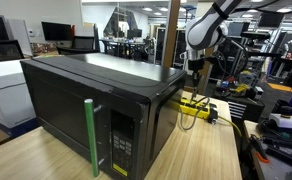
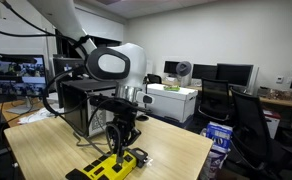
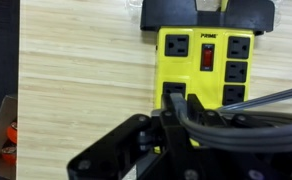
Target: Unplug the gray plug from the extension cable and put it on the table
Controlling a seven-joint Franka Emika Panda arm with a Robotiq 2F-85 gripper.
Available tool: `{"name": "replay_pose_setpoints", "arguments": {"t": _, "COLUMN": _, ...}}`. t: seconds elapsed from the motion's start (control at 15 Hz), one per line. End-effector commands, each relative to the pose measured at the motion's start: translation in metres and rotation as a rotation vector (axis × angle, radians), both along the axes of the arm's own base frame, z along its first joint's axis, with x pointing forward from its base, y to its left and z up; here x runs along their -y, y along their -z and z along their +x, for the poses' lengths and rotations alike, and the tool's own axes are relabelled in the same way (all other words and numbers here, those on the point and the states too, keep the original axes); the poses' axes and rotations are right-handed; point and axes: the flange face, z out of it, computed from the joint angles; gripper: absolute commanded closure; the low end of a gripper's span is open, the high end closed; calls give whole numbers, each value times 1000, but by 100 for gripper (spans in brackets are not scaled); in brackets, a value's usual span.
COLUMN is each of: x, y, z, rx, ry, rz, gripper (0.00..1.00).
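On the table (image 3: 76, 60) | extension cable (image 3: 191, 62) lies flat | end effector (image 3: 178, 103) over its lower socket | grip: cannot tell

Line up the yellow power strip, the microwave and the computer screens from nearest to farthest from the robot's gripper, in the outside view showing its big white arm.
1. Yellow power strip: directly under the gripper, on the table.
2. Microwave: behind the arm, at picture left.
3. Computer screens: far back by the wall, at picture right.

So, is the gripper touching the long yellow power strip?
Cannot tell. In the wrist view the gripper covers the near end of the long yellow power strip, hiding any contact.
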Motion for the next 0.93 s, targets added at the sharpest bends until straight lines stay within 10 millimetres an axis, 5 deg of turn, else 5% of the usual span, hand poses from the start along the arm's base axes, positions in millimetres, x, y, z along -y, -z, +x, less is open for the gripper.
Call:
{"name": "replay_pose_setpoints", "arguments": {"t": 0.0, "x": -1, "y": 1, "z": 3, "rx": -27, "ry": 12, "rz": -18, "gripper": 95}}
{"name": "replay_pose_setpoints", "arguments": {"t": 0.67, "x": 8, "y": 7, "z": 18, "rx": 37, "ry": 49, "rz": -140, "gripper": 95}}
{"name": "replay_pose_setpoints", "arguments": {"t": 0.73, "x": 9, "y": 7, "z": 20, "rx": 45, "ry": 47, "rz": -158, "gripper": 56}}
{"name": "replay_pose_setpoints", "arguments": {"t": 0.87, "x": 6, "y": 5, "z": 22, "rx": 39, "ry": 53, "rz": -171, "gripper": 43}}
